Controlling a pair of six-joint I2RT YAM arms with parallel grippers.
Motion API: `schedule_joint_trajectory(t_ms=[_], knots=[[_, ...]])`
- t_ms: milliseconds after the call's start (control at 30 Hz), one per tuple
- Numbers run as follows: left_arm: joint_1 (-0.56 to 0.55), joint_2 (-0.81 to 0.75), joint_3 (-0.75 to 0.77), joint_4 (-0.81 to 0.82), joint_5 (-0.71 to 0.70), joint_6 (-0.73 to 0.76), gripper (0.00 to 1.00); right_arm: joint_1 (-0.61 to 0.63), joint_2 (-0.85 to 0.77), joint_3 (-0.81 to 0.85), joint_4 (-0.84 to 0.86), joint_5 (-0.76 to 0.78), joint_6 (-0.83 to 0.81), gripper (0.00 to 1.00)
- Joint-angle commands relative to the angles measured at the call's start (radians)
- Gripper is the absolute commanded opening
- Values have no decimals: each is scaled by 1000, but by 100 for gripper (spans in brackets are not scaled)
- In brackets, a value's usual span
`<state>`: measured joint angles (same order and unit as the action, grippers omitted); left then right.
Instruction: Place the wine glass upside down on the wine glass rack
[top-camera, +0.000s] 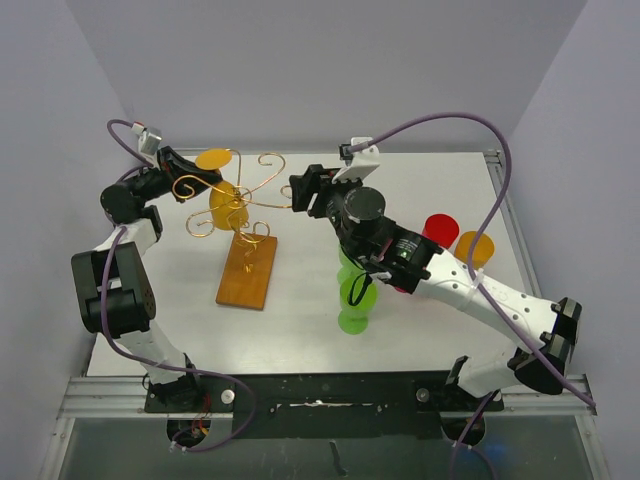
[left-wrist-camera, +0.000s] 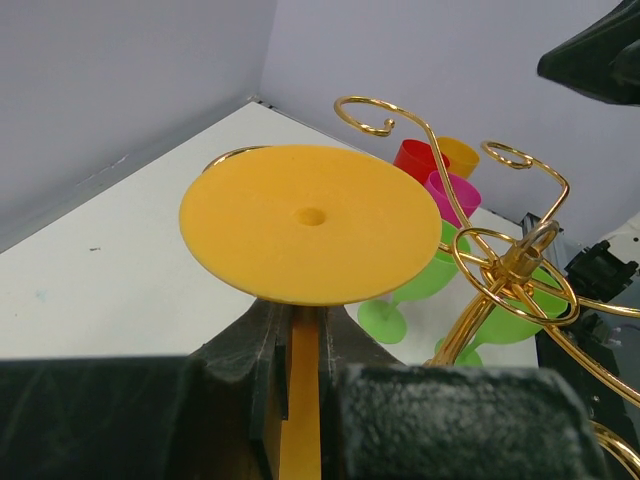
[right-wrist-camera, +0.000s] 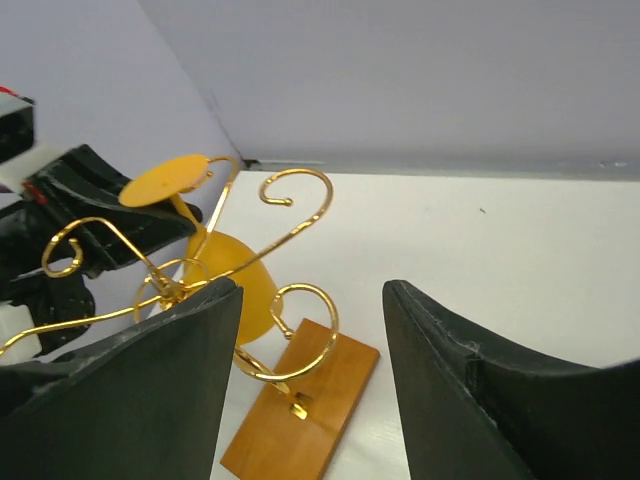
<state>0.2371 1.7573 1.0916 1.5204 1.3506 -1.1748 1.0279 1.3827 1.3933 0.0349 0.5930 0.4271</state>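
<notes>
Though the glass (top-camera: 228, 205) hangs inverted among the wire arms of the rack (top-camera: 247, 270), foot uppermost, I judge that seating it and letting go are left. My left arm reaches in from the side, left gripper (left-wrist-camera: 300, 335) clamped on the stem (left-wrist-camera: 300, 395). My right gripper (top-camera: 303, 190) hovers wide and empty beside the rack.

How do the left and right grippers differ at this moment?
The left gripper is shut on the stem of the orange glass, held foot up; the right gripper is open and empty. The left is at the left of the rack, the right at its right. Both have black fingers and hover near the wire arms.
</notes>
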Motion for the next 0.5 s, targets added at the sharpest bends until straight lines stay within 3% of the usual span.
schedule_joint_trajectory(t_ms=[0, 100, 267, 467], knots=[[-10, -13, 30, 161, -31, -3, 0, -30, 14, 76, -192, -1, 127, 58], [-9, -14, 29, 157, -31, -1, 0, -37, 30, 89, -239, -40, 152, 51], [-9, -15, 30, 149, -36, 5, 0, -38, 25, 76, -259, -156, 166, 31], [-12, -17, 28, 147, -35, 3, 0, -39, -2, 78, -293, -252, 167, 30]])
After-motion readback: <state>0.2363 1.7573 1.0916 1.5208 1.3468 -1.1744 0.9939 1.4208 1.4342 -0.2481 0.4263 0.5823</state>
